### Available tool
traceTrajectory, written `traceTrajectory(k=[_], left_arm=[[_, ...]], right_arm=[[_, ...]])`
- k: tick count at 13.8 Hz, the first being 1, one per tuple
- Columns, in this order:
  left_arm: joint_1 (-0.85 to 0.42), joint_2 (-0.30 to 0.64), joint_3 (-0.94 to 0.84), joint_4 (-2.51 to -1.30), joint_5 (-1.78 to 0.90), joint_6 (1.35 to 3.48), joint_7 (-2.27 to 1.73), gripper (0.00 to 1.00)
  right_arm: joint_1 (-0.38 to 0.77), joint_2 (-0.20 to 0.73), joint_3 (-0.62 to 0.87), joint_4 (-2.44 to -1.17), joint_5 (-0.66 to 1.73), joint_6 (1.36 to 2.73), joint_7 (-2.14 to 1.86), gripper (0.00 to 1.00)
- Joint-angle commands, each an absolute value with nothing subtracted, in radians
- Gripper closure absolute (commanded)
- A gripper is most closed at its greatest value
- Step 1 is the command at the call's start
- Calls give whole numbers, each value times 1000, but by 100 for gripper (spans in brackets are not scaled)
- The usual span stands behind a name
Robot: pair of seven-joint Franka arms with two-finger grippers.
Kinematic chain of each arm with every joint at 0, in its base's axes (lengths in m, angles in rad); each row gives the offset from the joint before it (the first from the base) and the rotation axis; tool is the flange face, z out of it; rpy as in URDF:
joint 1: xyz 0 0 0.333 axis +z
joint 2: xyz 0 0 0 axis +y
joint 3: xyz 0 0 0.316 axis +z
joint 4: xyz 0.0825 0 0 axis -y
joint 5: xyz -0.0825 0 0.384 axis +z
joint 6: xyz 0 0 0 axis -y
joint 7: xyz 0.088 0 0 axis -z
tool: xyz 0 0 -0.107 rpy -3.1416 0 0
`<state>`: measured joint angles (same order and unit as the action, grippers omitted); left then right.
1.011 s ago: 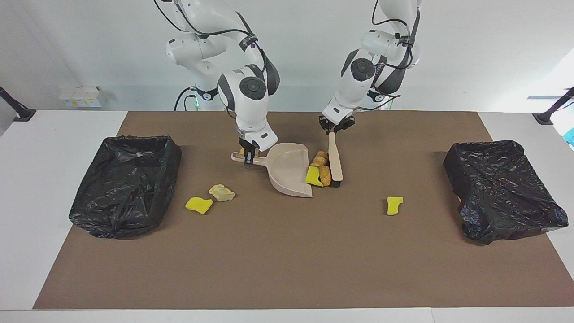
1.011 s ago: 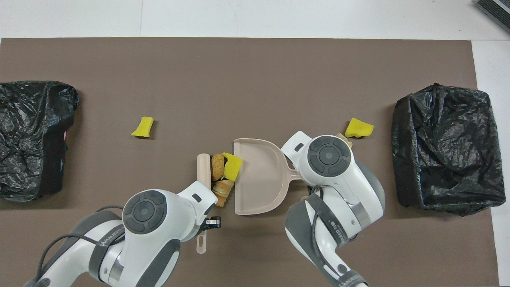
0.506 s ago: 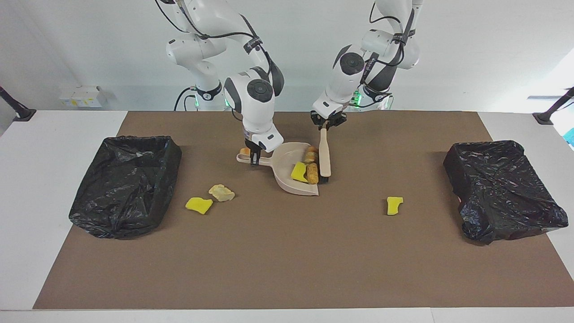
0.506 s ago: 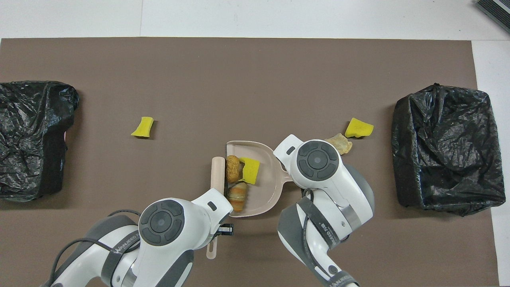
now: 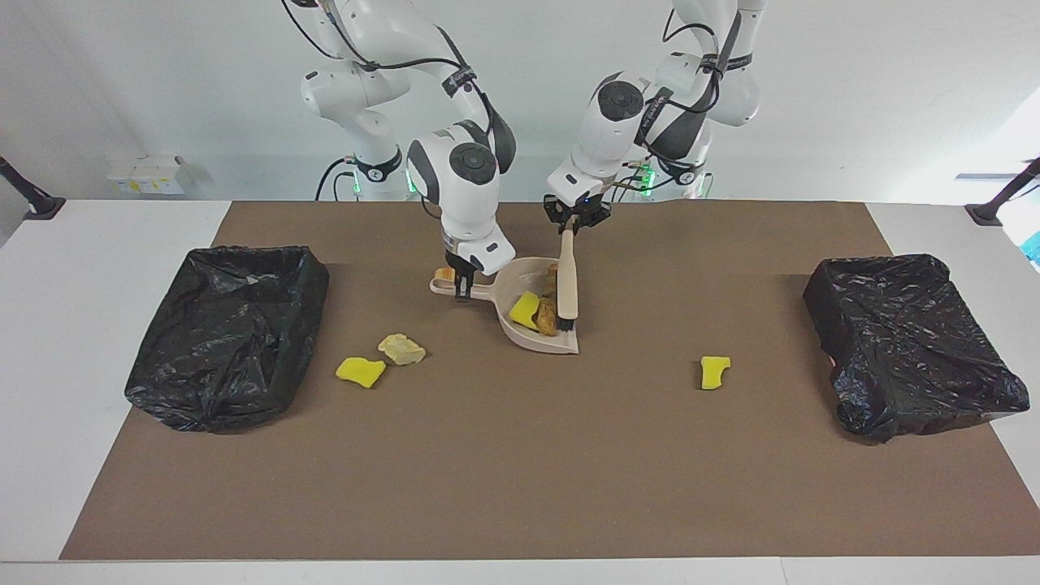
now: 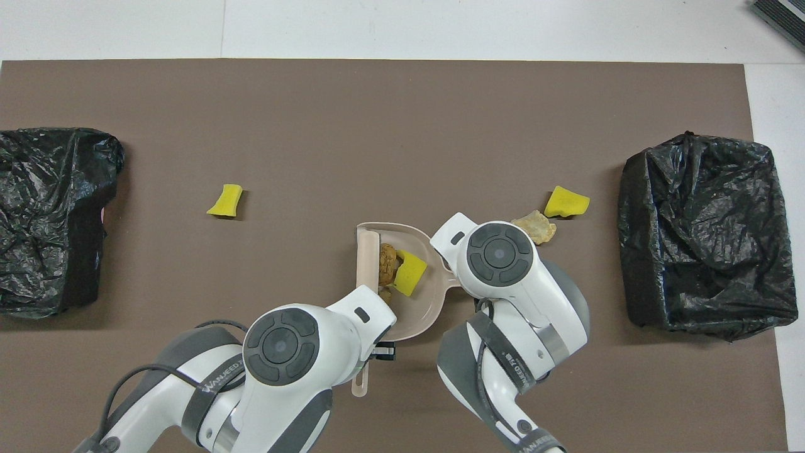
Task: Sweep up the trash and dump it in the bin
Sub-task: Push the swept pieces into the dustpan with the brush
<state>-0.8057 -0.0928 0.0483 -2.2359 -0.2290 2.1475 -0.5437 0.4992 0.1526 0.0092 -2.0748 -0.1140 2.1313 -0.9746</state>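
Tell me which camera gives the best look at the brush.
The facing view. There the whole brush shows, from the handle in the left hand down to the bristles in the dustpan. In the overhead view the left arm covers most of it; only the brush's head and handle tip show.

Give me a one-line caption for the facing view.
Left gripper sweeps brush across scraps in the dustpan held by right gripper.

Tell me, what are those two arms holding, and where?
The left gripper holds the brush by its handle; the right gripper holds the dustpan by its handle.
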Motion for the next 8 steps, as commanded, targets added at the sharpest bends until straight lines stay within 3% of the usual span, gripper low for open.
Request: traceTrajectory(k=[1,8], left_arm=[[-815,-32,63,-2135,-242,2111,-566,100],[-729,-60,77,-2129,-146,2026,-540,100]], right_arm=[[502,163,12,-2074,-110,2151,-948,100],[500,163,12,-2074,-110,2146,-948,100]])
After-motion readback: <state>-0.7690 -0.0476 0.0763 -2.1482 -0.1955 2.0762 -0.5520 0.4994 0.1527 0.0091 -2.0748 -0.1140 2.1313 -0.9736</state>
